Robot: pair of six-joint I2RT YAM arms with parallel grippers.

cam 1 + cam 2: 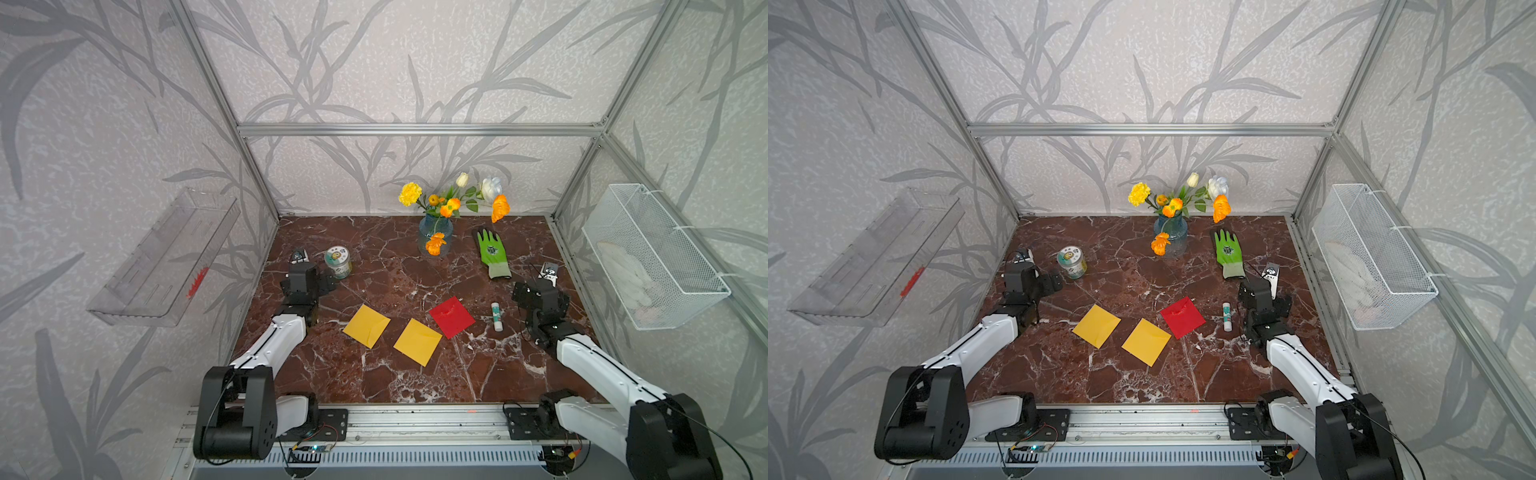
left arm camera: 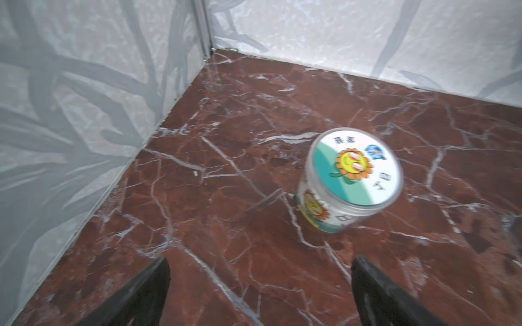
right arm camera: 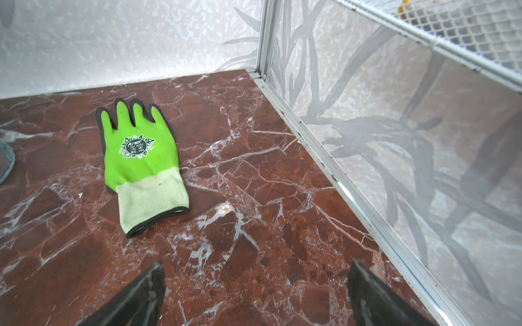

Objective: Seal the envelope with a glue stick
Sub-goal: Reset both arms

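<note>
The pickup step is in hand: left jaws and right jaws gape wide, empty, while the glue stick [image 1: 496, 316] lies flat on the worktop [image 1: 395, 270] between the red envelope [image 1: 451, 317] and the right arm [image 1: 590, 357], which likely must swing inward and lower.

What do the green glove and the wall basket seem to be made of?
Green glove: likely knit fabric, weave visible at the pale cuff, with a matte rubbery-looking coating darkening its edges. Wall basket: white-coated wire mesh, probably metal; its grid is see-through.
</note>
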